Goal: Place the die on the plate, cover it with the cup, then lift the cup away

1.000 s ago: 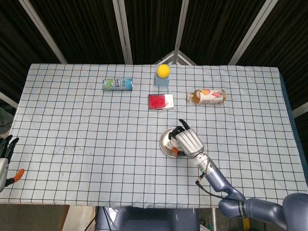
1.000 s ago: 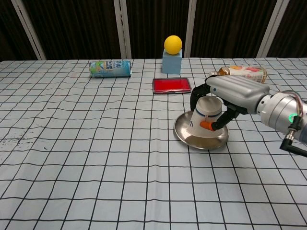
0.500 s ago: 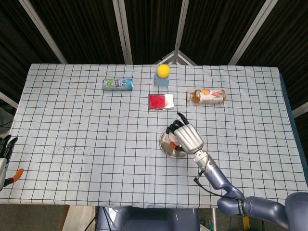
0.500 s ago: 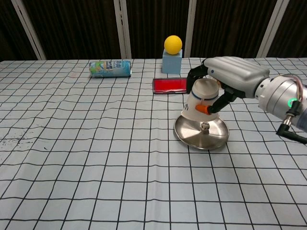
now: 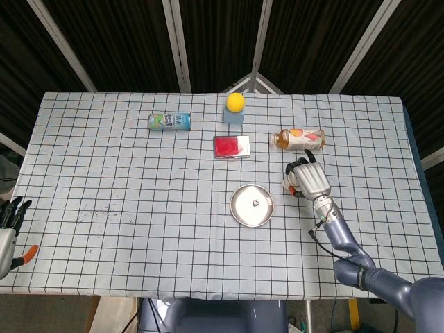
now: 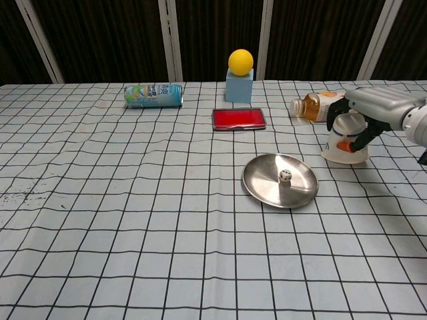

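Note:
A small white die (image 6: 285, 176) (image 5: 256, 203) lies uncovered in the middle of the round metal plate (image 6: 263, 189) (image 5: 243, 212). The white paper cup (image 6: 343, 141) (image 5: 292, 182), upside down, is to the right of the plate, at or just above the tablecloth. My right hand (image 6: 375, 110) (image 5: 309, 180) grips the cup from the right, fingers wrapped around its sides. My left hand (image 5: 8, 225) hovers over the far left table edge, fingers apart, holding nothing.
A red flat case (image 6: 238, 119) lies behind the plate. A tea bottle (image 6: 316, 104) lies on its side just behind the cup. A yellow ball on a blue block (image 6: 240, 75) and a lying drink can (image 6: 153, 95) sit at the back.
My right hand lifted the cup off the plate, uncovering the die, and carried it right, down beside the plate near the bottle.

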### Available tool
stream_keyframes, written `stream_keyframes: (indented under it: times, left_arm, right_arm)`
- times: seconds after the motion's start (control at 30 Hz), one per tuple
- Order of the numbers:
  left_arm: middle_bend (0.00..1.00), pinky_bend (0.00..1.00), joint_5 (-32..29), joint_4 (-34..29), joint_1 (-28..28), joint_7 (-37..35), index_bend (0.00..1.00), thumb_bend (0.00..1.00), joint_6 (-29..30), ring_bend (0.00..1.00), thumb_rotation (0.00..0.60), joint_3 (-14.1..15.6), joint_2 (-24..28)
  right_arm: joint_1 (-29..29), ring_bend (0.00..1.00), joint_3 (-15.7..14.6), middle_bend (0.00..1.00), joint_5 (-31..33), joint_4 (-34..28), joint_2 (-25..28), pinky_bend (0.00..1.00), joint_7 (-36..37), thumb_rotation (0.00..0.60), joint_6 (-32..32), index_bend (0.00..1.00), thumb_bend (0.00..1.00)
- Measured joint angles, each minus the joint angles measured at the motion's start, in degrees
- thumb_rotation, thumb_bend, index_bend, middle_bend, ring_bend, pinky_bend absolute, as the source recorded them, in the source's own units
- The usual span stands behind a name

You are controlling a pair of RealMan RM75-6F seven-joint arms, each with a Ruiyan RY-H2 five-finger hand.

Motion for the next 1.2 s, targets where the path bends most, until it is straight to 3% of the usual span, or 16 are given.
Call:
stream_keyframes:
  times: [0.1,0.3,0.43,0.6,0.83,0.9,0.97,1.03,1.2]
  left_arm:
    - [0.00,0.00,-0.11,-0.24,-0.08,0.47,0.02,0.36,-0.13,0.00,0.600,0.04,-0.01]
    - [0.00,0.00,-0.23,-0.13,-0.09,0.36,0.02,0.36,0.03,0.00,0.600,-0.07,-0.06]
    - [0.00,0.00,-0.45,-0.03,-0.17,0.14,0.02,0.36,-0.18,0.00,0.600,-0.13,0.03]
    - [0.00,0.00,-0.36,0.03,-0.18,-0.13,0.02,0.36,-0.17,0.00,0.600,-0.10,0.11]
    - [0.00,0.00,-0.09,-0.05,-0.18,-0.60,0.02,0.36,-0.15,0.00,0.600,0.02,0.34]
    - [0.00,0.00,0.03,-0.04,-0.11,-1.01,0.02,0.36,0.04,0.00,0.600,0.01,0.45]
    - [0.00,0.00,0.10,-0.07,-0.06,-1.38,0.02,0.36,0.10,0.00,0.600,0.02,0.55]
    - [0.00,0.00,0.18,-0.20,-0.02,-1.84,0.02,0.36,0.09,0.00,0.600,0.08,0.73]
    - [0.00,0.00,0.69,-0.56,0.04,-3.75,0.02,0.36,0.30,0.00,0.600,0.04,1.16]
  right_arm:
    - [0.18,0.19,-0.77,0.44,-0.59,1.99,0.14,0.01,-0.20,0.600,-0.93,0.55,0.38]
    - [0.37,0.00,-1.77,0.12,-0.68,4.94,-0.01,0.00,-2.66,0.600,-2.61,0.19,0.14]
    - [0.28,0.00,-0.70,0.06,2.35,2.84,0.73,0.00,-1.60,0.600,-5.60,0.07,0.12]
    - [0.14,0.00,0.90,0.06,5.14,-4.04,4.18,0.00,0.23,0.600,-8.32,0.05,0.12]
    - [-1.37,0.00,1.89,0.06,5.44,-19.89,14.13,0.00,1.82,0.600,-8.47,0.03,0.12]
    - [-2.45,0.01,1.89,0.06,4.96,-25.10,17.65,0.00,1.77,0.600,-7.29,0.09,0.12]
    - [-4.62,0.07,1.70,0.11,3.87,-32.26,22.44,0.00,1.07,0.600,-3.98,0.23,0.12]
    - [-4.94,0.10,1.66,0.15,3.68,-33.09,22.97,0.00,0.92,0.600,-3.40,0.29,0.15]
    - [-12.92,0.11,-0.92,0.17,-1.94,-40.49,27.61,0.00,-3.57,0.600,12.13,0.32,0.24]
